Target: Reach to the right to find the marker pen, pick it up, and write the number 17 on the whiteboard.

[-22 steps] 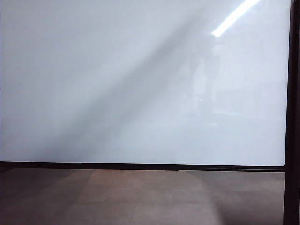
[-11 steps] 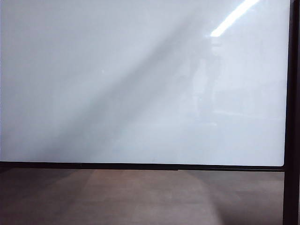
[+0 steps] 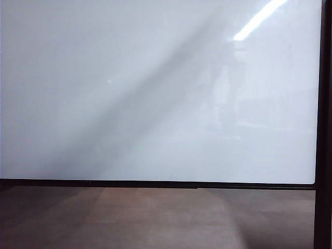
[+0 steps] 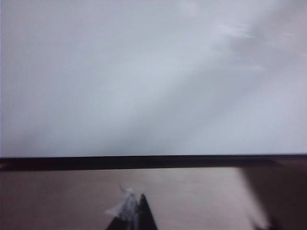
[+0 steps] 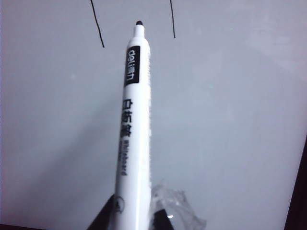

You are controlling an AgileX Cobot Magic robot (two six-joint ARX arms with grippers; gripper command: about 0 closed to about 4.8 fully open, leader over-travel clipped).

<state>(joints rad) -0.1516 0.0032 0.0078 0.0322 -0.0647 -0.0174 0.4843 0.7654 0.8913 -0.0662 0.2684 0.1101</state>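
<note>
Seen from the exterior view: one very large glossy white whiteboard [image 3: 155, 93], flat and smooth, edged by a thin black frame [image 3: 155, 183] along its lower side and right side. One bright ceiling-light streak [image 3: 259, 18] mirrored near the upper right corner, with a soft grey diagonal shadow band crossing the sheen. Below the frame, one matte brown wood-grain surface [image 3: 155, 218]. No arm visible in that view.

Seen from the right wrist view: one slim cylindrical white plastic marker pen [image 5: 132, 139], uncapped, with a small rounded black tip, a black label block and black printed lettering running down the barrel. Clamped at its lower end by the right gripper [image 5: 132, 215], dark jaws pressed against both sides of the barrel, a crinkled scrap of clear tape or film [image 5: 175, 206] on one finger. Pen tip close to the whiteboard [image 5: 230, 120], contact not discernible. Two thin black ink strokes on the board: one [image 5: 97, 23] on one side of the tip, one [image 5: 172, 19] on the other, well apart from each other.

Seen from the left wrist view, blurred: the same whiteboard [image 4: 144, 76], black frame and brown wood-grain surface [image 4: 192, 196]. Only dark pointed tips of the left gripper [image 4: 136, 215] showing at the picture's edge, with a whitish crumpled wrap; nothing seen between them, spread or pressed together impossible to tell.
</note>
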